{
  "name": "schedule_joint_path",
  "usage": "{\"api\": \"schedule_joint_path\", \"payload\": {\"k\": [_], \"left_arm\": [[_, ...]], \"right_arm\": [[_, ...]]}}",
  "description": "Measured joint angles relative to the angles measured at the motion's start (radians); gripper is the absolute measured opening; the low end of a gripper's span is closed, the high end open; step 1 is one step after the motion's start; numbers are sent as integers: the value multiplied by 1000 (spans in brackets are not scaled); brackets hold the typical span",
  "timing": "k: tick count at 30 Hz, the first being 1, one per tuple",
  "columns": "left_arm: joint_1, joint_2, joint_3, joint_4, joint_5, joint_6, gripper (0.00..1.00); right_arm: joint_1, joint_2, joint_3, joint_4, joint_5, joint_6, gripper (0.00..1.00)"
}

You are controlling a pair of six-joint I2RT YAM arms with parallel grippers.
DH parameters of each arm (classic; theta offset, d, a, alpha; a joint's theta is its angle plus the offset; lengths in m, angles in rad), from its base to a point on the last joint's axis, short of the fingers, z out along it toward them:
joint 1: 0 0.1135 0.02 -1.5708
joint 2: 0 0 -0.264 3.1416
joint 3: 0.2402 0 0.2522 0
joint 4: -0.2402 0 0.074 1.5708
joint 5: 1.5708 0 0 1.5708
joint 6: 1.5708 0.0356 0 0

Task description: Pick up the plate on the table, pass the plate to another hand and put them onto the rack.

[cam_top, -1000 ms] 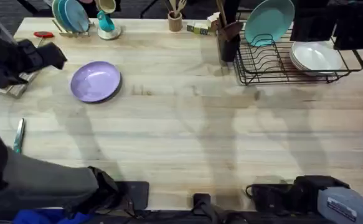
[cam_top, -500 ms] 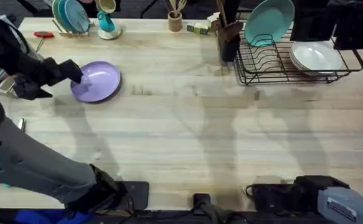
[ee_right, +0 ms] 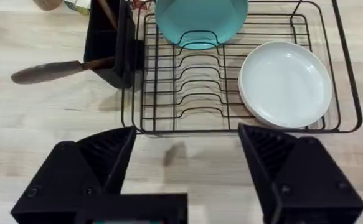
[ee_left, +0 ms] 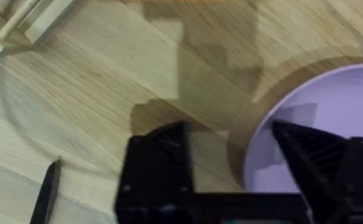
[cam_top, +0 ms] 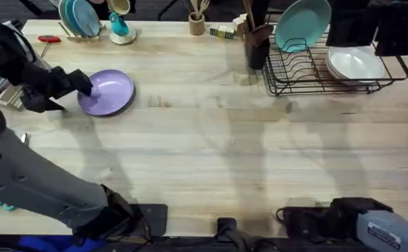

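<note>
The lilac plate lies flat on the bench, over toward the far left corner, and the left end effector is right at its left rim. From the left wrist camera the two black fingers are spread wide, one over bare wood just outside the plate, the other over the purple surface inside the rim, so the edge sits between them. Whether either finger touches the plate cannot be told.

Across the bench, at the far right, stands the black wire rack. A teal plate stands upright in its back slots and a stack of white bowls sits in its right half. The right wrist camera looks down on that same rack, with the right end effector spread open above the wood in front of it, holding nothing. The teal plate and the white bowls show clearly there, and a black utensil holder stands just beside the rack's left end with a dark wooden utensil leaning out of it.
</note>
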Motion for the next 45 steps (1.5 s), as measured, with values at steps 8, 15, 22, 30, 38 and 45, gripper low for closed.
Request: {"api": "schedule_joint_path", "payload": {"k": [8,15,22,30,38,45], "left_arm": [[1,0,0,-1,42,-7,417],[5,0,8,1,105,-41,52],[0,0,37,-62,153,-79,42],[-63,0,198,-201,162,-79,42],[-149,0,345,-320,167,-80,43],[-211,0,441,-415,168,-80,42]], "right_arm": [[0,0,0,0,0,0,996],[0,0,0,0,0,0,996],[0,0,0,-1,0,0,995],[0,0,0,0,0,0,995],[0,0,0,0,0,0,996],[0,0,0,0,0,0,996]]}}
